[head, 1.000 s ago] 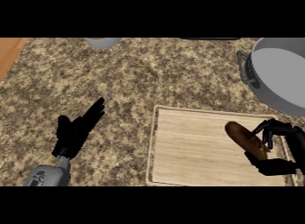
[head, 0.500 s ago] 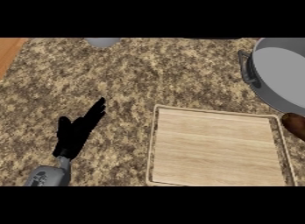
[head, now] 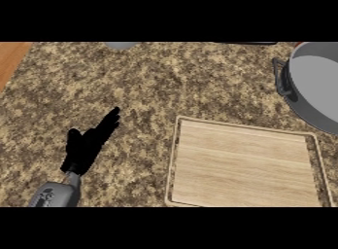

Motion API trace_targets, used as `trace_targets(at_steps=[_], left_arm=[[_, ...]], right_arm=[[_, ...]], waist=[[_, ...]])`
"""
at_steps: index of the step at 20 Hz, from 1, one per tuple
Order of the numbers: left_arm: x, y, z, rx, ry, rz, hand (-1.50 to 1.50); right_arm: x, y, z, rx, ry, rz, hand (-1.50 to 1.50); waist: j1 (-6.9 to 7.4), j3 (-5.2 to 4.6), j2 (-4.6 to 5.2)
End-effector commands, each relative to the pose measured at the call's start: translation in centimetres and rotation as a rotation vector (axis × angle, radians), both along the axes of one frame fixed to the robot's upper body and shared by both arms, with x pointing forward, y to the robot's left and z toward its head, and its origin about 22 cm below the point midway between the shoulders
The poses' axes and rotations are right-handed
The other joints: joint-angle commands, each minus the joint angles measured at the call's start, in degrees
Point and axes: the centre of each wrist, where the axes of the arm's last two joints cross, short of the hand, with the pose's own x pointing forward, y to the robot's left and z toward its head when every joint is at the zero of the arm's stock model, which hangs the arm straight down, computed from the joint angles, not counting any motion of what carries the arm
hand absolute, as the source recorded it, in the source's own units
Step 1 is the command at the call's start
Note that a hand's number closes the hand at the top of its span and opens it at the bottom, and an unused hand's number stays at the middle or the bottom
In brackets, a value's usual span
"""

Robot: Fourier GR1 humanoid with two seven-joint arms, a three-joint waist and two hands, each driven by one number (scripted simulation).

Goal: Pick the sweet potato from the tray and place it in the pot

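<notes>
The speckled counter (head: 93, 82) was seen with a wooden tray (head: 244, 165) at near right, now bare. The grey pot (head: 326, 87) at far right showed nothing inside. The left hand (head: 89, 143) was held at near left, fingers straight and together. The right hand and sweet potato, over the tray a second earlier, were gone from view; transfer toward the pot was judged underway.

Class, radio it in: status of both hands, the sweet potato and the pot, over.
Left hand open, held above counter. Right hand and sweet potato out of view. Tray bare; pot at right edge, nothing visible inside. Over.
</notes>
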Motion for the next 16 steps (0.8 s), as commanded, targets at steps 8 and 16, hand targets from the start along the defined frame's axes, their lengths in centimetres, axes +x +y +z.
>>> trace_targets(at_steps=[8,16], left_arm=[[0.8,-1.1,0.6,-0.003,0.003,-0.034,0.0],[2.0,-2.0,1.3,0.009,0.006,-0.056,0.0]], right_arm=[[1.6,-2.4,5.1,-0.187,-0.011,0.108,1.5],[6.5,1.4,1.6,-0.37,0.003,0.163,1.5]], waist=[[2.04,-0.4,-0.03],[2.45,-0.48,0.19]])
